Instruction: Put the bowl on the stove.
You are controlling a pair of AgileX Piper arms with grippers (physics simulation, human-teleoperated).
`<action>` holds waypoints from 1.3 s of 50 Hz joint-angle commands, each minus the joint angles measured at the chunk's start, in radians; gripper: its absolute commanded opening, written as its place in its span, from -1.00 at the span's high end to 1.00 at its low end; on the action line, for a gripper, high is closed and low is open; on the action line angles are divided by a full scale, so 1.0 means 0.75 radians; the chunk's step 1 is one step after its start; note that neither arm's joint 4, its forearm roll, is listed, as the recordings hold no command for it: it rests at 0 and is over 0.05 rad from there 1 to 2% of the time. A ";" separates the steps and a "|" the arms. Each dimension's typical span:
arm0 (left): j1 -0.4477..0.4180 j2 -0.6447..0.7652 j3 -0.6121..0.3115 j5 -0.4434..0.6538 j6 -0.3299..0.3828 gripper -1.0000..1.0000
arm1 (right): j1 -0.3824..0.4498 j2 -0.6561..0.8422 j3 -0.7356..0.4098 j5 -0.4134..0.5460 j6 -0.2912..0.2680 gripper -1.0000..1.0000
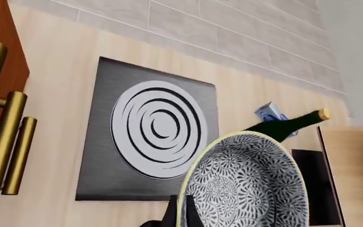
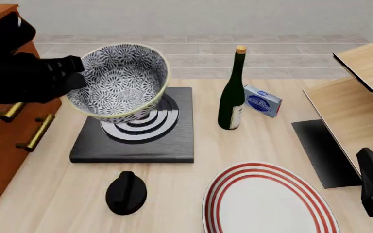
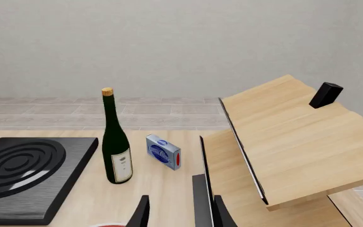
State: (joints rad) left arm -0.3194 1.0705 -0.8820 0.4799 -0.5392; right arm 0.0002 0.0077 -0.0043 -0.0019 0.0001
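Left end effector (image 2: pixel 70 77) is closed on the rim of the bowl (image 2: pixel 118 80), which is held tilted in the air above the stove (image 2: pixel 173 141) near the surface's far-left corner. To be set down well, the bowl should be levelled and lowered onto the burner rings before being released. Right end effector (image 3: pixel 178 213) is parked empty, slightly open, near the surface's near-right corner.

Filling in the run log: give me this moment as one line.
left gripper: holding bowl by rim | bowl: tilted, above stove | right gripper: open, idle
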 commanded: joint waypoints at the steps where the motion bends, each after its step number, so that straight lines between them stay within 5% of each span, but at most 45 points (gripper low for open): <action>1: 0.081 0.102 -0.044 -0.068 0.060 1.00 | 0.000 0.000 0.000 0.000 0.000 -1.00; 31: 0.180 0.263 -0.109 -0.176 0.240 1.00 | 0.000 0.000 0.000 0.000 0.000 -1.00; 65: 0.130 0.369 -0.123 -0.274 0.260 1.00 | 0.000 0.000 0.000 0.000 0.000 -1.00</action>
State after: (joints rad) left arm -0.2098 1.3292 -0.9712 0.2971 -0.3517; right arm 0.0002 0.0076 -0.0043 -0.0019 0.0002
